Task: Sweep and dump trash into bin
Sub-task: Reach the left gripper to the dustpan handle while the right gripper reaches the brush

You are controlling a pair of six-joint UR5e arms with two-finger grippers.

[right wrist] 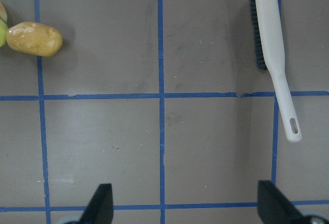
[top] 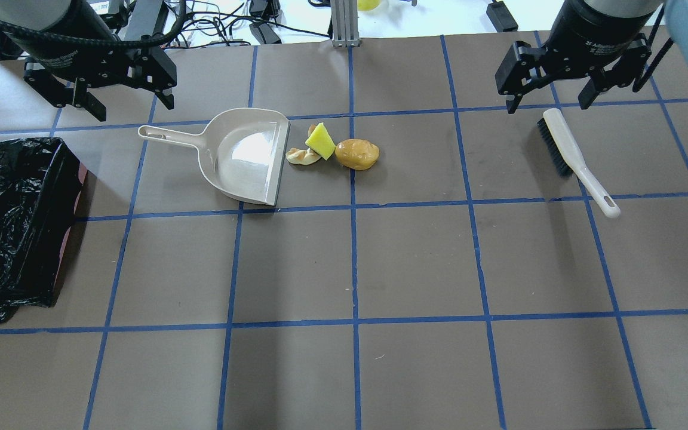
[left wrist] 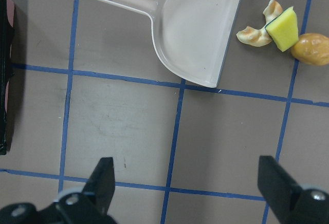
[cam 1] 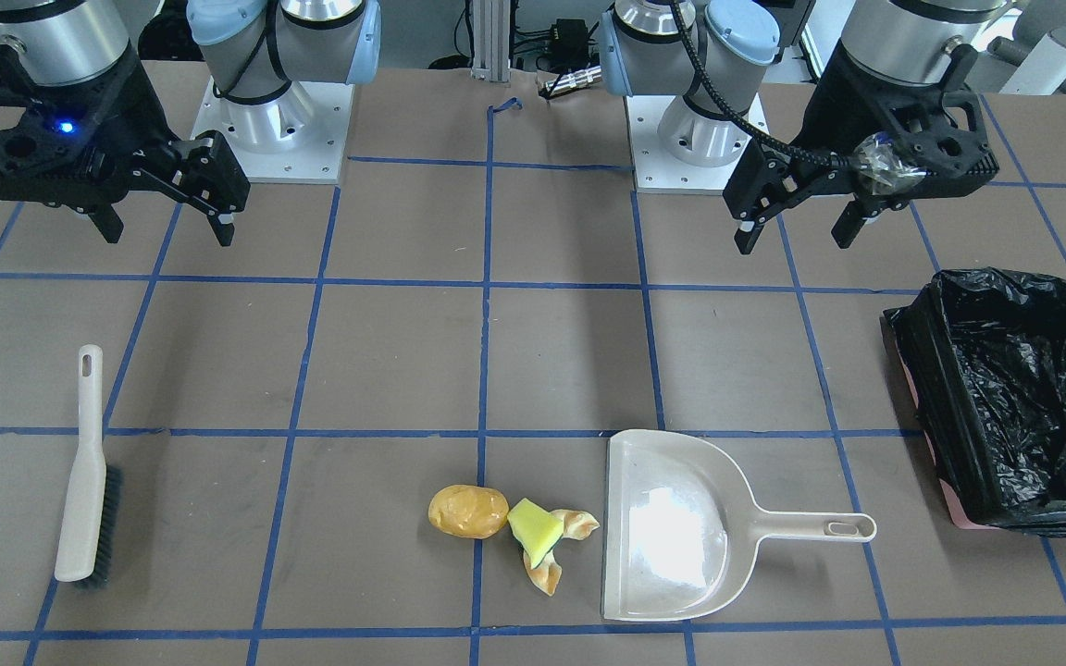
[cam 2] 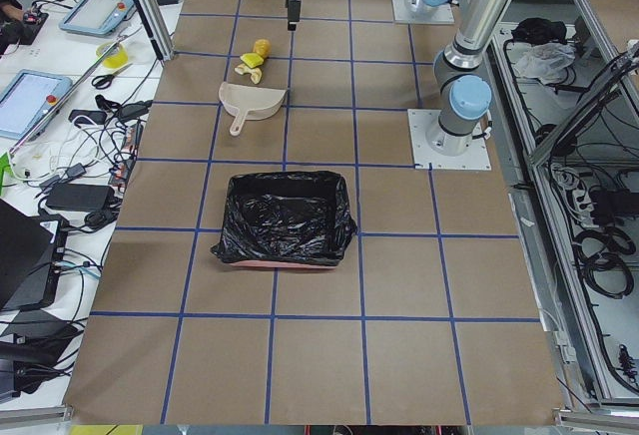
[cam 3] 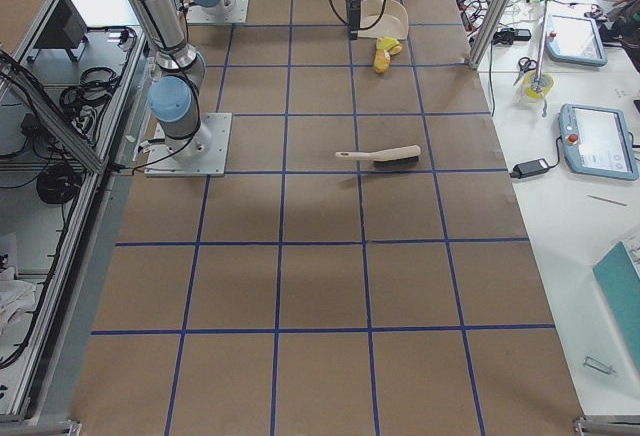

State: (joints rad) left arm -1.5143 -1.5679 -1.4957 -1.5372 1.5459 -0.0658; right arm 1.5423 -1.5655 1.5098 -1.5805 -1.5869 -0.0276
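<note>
Toward the operators' edge of the worktop [cam 1: 570, 361], about midway along it, we enter the trash [top: 353, 154]:
- one golden-brown potato-shaped lump [cam 1: 468, 511]
- one yellow-green wedge [cam 1: 538, 532] leaning on tan bread-like pieces [cam 1: 581, 524]

Item, dustpan [cam 1: 672, 532], beige. It lies flat with its open lip just beside the bread-like pieces and its handle pointing to the left end.

Item, bin [cam 1: 1014, 398], black-bagged, left of the middle, well apart from the scraps.

Item, brush [cam 1: 84, 472], white-handled, lying right of the middle.

Item, left gripper [cam 1: 792, 236] and right gripper [cam 1: 167, 231]. Both hang over the operators' half with jaws spread and nothing between them.

Hazards, as we judge them:
- The rounded lump may roll aside from the brush and miss the pan.
- The dustpan, if not held down, may skid toward the left end under the push.
- The thin handles lie flat and may slip from a shallow pinch.
- Scraps may spill over the open lip on the way to the bin.

Markings: we find no label or brand on the dustpan, brush or bin. The pale lettering on the gripper bodies is too small to read.
</note>
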